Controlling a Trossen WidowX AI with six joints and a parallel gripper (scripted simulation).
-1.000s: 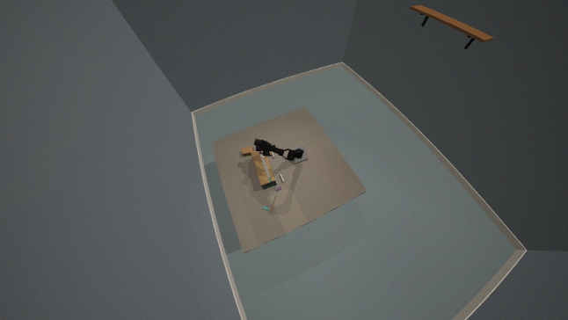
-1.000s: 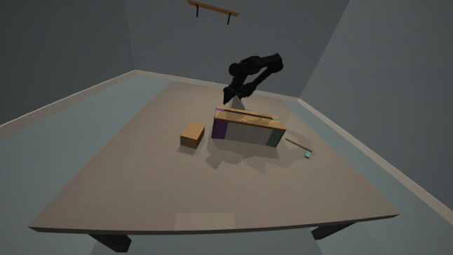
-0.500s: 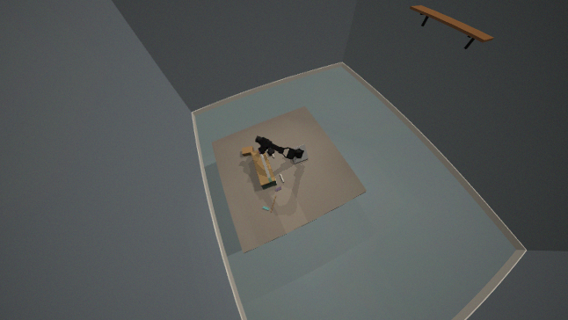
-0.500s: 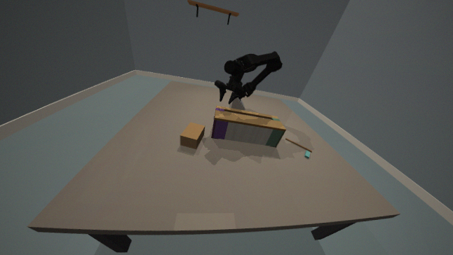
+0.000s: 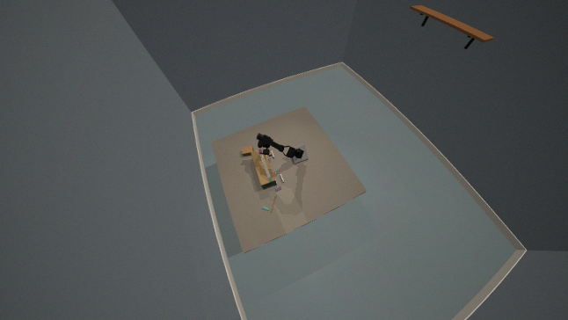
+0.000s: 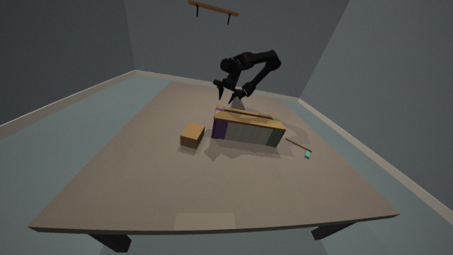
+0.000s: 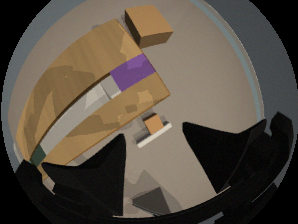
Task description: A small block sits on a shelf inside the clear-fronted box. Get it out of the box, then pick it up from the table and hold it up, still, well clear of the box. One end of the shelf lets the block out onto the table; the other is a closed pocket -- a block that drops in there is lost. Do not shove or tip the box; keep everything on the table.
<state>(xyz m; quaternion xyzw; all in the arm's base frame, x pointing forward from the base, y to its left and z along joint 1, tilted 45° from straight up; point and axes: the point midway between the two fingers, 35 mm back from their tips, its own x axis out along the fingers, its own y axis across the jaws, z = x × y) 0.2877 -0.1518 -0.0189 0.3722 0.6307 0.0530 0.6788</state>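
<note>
The small orange block point(image 7: 153, 123) point(image 5: 271, 154) lies outside the box point(image 5: 258, 166) point(image 6: 252, 121) point(image 7: 70, 62), on the table point(image 6: 217, 178) beside the front of its purple end. It rests against or very near a short white bar point(image 7: 155, 135). My gripper point(image 7: 154, 132) point(image 6: 224, 101) is partly open and empty, pointing down above the table. In the wrist view the block shows just beyond the gap between the two fingertips. The box stands upright, with a purple end point(image 7: 132, 72) and a green end point(image 7: 37, 155). The block is hidden behind the box in the exterior view.
A larger orange-brown block point(image 5: 247, 150) point(image 6: 193, 134) point(image 7: 146, 21) stands off the purple end. Beyond the green end lie a thin stick point(image 5: 273, 204) point(image 6: 298, 145), a teal piece point(image 5: 265, 208) point(image 6: 307, 154) and a purple piece point(image 5: 278, 189). Another white bar point(image 5: 281, 178) lies in front of the box.
</note>
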